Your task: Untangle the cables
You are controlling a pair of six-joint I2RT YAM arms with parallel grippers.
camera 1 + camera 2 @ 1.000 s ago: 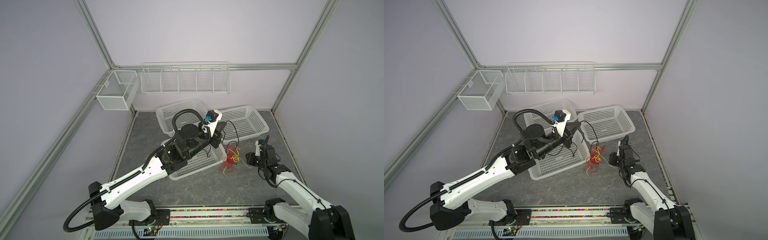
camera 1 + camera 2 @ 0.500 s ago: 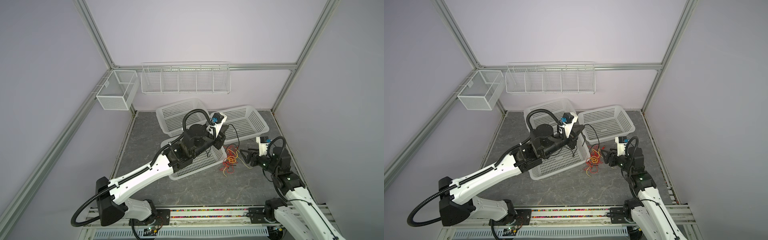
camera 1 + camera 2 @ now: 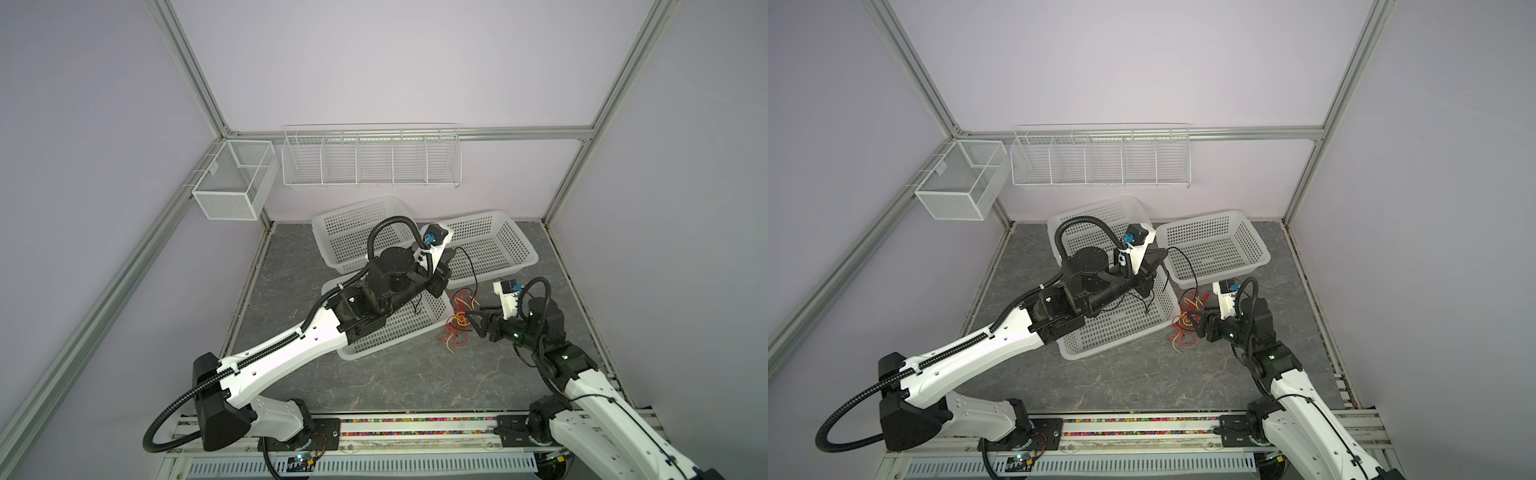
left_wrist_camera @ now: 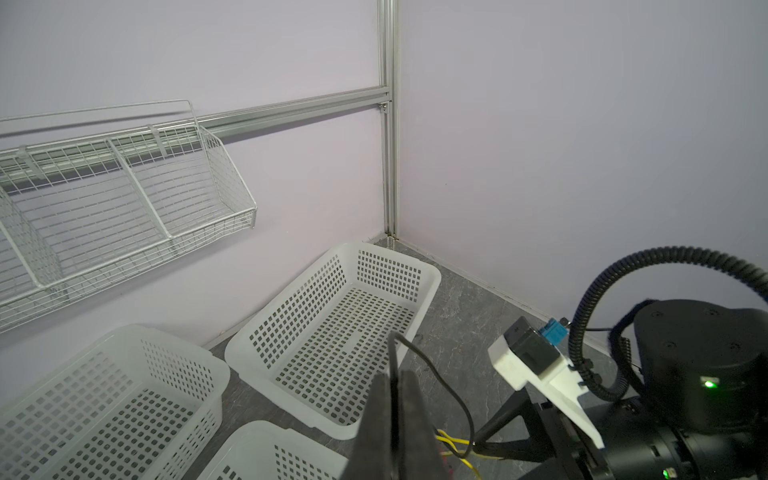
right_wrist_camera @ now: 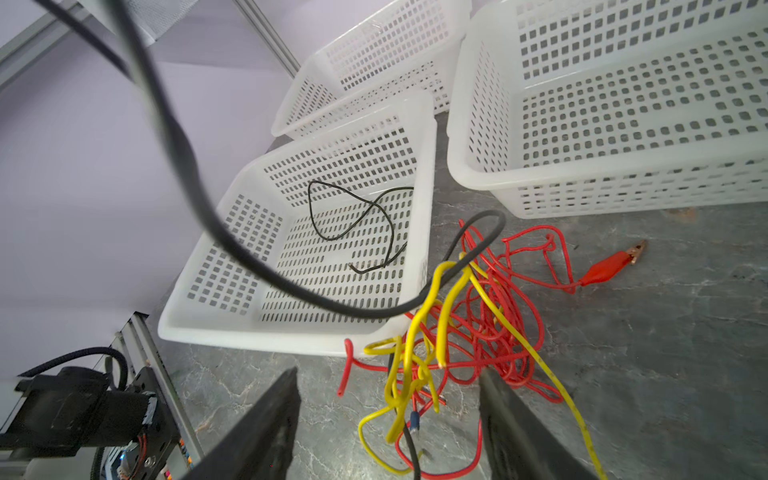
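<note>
Grey marbled worktop [image 3: 374, 382] sits inside lilac walls, with a wire rack [image 3: 372, 160] hung on the back wall. Three white perforated baskets stand toward the back edge: the near basket [image 3: 376, 353], the back left basket [image 3: 353, 224] and the back right basket [image 3: 517, 266].

The tangle of cables [image 3: 458, 322] [image 5: 478, 328] lies right of centre on bare worktop. It is just beside the near basket's right wall and in front of the back right basket. The heap runs longer from back to front than from side to side, red loops crossed by yellow cables [image 5: 440, 299]. One red cable [image 5: 536, 245] leads out of the heap to a red crocodile clip [image 5: 609, 264], whose metal nose points away from the tangle.

The left claw [image 4: 395, 374] [image 3: 1163, 252] is raised over the gap between the baskets and pinched closed on a long black cable [image 5: 178, 141]. That cable leaves the tips, arches toward the right edge, then drops forward into the tangle.

The right claw [image 5: 386, 372] [image 3: 473, 319] sits low at the heap's right side, pointing toward the left edge. Its jaws stand apart with yellow strands between them; whether they touch a strand I cannot tell.

A loose black cable [image 5: 357, 216] lies curled on the near basket's floor, apart from the heap.
</note>
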